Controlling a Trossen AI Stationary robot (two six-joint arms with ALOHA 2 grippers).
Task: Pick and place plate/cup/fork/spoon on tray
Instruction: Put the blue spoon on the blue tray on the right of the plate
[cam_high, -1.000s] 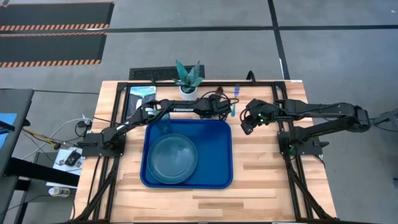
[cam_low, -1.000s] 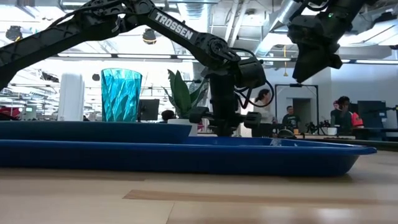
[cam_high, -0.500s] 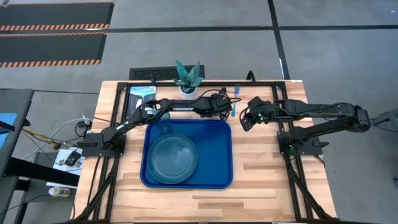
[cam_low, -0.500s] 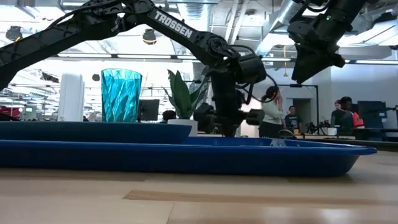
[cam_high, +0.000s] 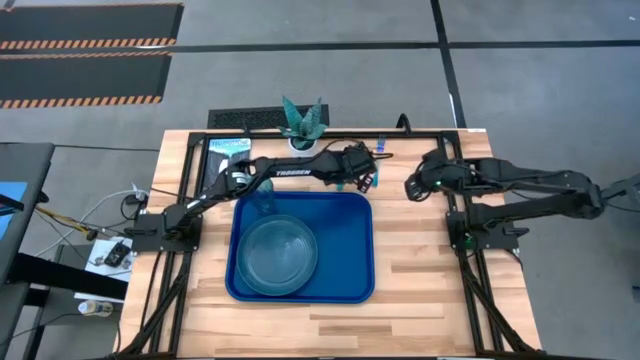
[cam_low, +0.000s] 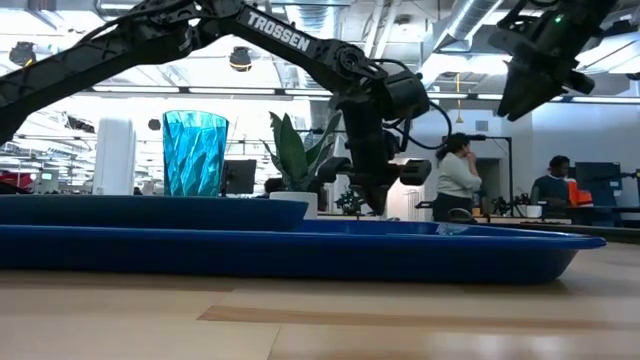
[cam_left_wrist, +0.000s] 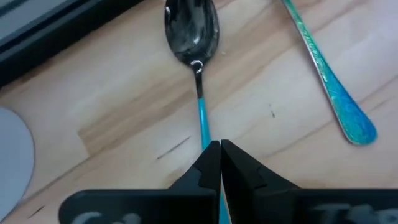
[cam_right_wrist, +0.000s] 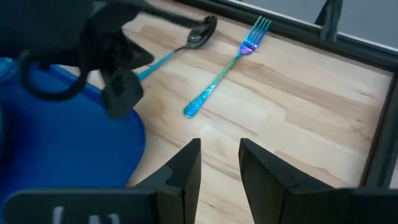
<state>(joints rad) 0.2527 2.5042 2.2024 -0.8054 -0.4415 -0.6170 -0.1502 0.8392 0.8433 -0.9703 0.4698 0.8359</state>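
The spoon (cam_left_wrist: 191, 37), with a dark bowl and a light blue handle, lies on the wood just beyond the tray's far right corner. My left gripper (cam_left_wrist: 220, 152) is shut and empty above its handle, and also shows in the high view (cam_high: 366, 181). The blue fork (cam_right_wrist: 227, 68) lies flat on the table beside the spoon. My right gripper (cam_right_wrist: 217, 163) is open and empty above the table, to the right of both utensils (cam_high: 411, 187). The plate (cam_high: 280, 255) and the cup (cam_low: 195, 152) sit in the tray (cam_high: 345, 285). My left gripper has its two closed fingertips above the spoon's light blue handle (cam_left_wrist: 201, 127), back from the bowl, toward the handle's tray-side end. The fingers come from above, slanting. The bowl (cam_right_wrist: 203, 30) points toward the table's far edge; whether it rests on the wood I cannot tell.
A white pot with a green plant (cam_high: 302, 128) stands at the far edge, left of the utensils. A black frame rail (cam_right_wrist: 292, 37) runs just behind the fork. People stand in the room beyond the table (cam_low: 458, 180). Bare wood lies to the tray's right (cam_high: 420, 270).
My right gripper has moved away from the spoon, toward the table's right edge, and risen a little. My left gripper has stayed by the tray's far right corner and tipped at the wrist.
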